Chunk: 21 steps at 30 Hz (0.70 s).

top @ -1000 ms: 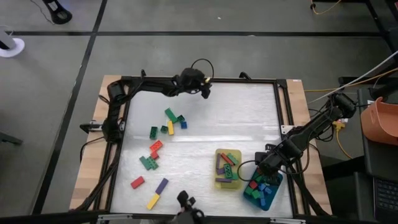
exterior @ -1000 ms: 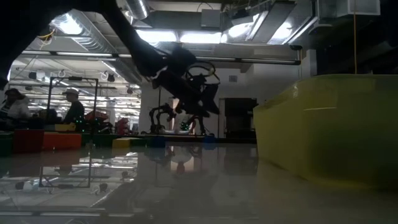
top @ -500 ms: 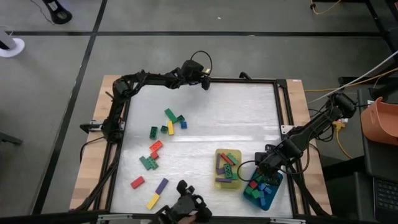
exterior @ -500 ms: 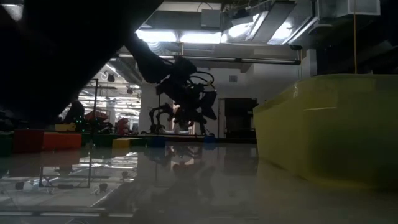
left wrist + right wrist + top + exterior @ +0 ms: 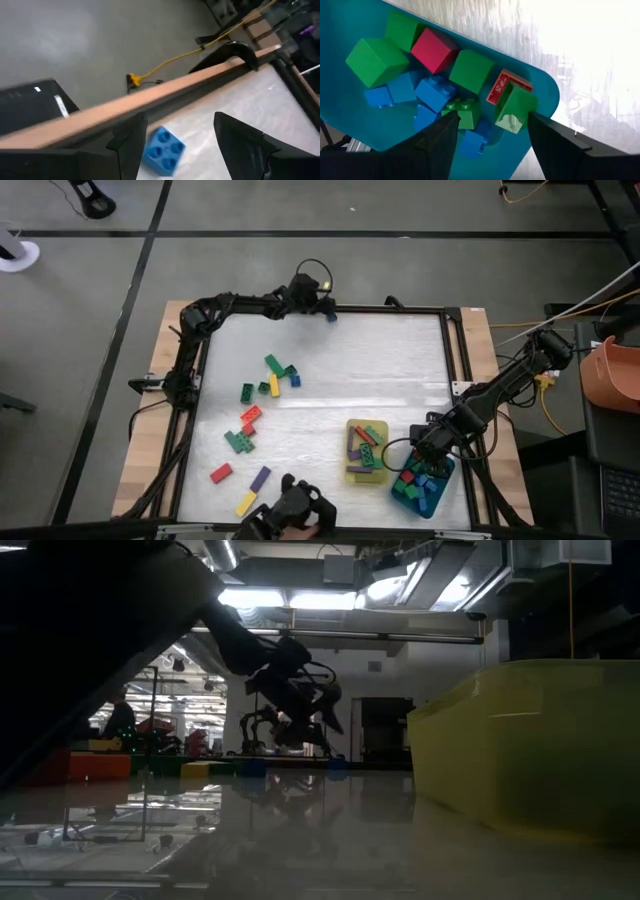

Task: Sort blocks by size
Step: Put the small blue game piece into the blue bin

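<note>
Three arms are seen over the surface (image 5: 400, 370). At the near right corner the right arm is bent low, its tool (image 5: 428, 448) held open and empty just above the teal tray (image 5: 441, 491), where small blocks (image 5: 435, 92) are heaped; longer ones lie in the yellow tray (image 5: 352, 473) beside it. Loose blocks (image 5: 268, 375) are scattered mid-surface. At the far edge the left arm is stretched along the frame, its tool (image 5: 180, 137) spread open over a blue block (image 5: 164, 150).

The blocks (image 5: 435, 50) look like smooth, glossy plastic, as does the teal tray (image 5: 350, 30). The table (image 5: 380, 370) top is shiny brushed white, edged with matt wood (image 5: 165, 95).
</note>
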Each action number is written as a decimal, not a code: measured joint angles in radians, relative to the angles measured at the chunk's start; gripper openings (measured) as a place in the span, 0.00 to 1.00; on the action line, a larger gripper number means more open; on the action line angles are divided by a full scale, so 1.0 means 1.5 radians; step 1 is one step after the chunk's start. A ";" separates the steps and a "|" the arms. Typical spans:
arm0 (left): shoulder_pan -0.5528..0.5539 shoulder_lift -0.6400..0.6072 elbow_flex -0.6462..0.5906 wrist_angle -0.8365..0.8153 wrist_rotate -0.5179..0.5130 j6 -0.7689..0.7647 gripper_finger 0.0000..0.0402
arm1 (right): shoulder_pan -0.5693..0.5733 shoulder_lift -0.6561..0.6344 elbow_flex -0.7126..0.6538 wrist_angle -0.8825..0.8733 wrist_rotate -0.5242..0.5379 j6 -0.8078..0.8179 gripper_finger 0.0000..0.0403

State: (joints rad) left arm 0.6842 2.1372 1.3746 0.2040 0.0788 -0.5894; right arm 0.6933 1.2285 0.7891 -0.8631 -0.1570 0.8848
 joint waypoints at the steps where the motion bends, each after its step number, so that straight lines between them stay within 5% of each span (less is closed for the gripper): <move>1: 0.000 0.000 0.000 0.001 0.005 -0.010 0.55 | 0.000 0.000 0.000 0.000 0.000 0.000 0.59; 21: -0.013 0.000 0.000 0.010 0.092 -0.197 0.55 | 0.000 0.000 0.000 0.001 0.000 0.000 0.59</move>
State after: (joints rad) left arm 0.6651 2.1372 1.3743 0.2188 0.2173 -0.8853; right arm 0.6933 1.2285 0.7891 -0.8623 -0.1570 0.8845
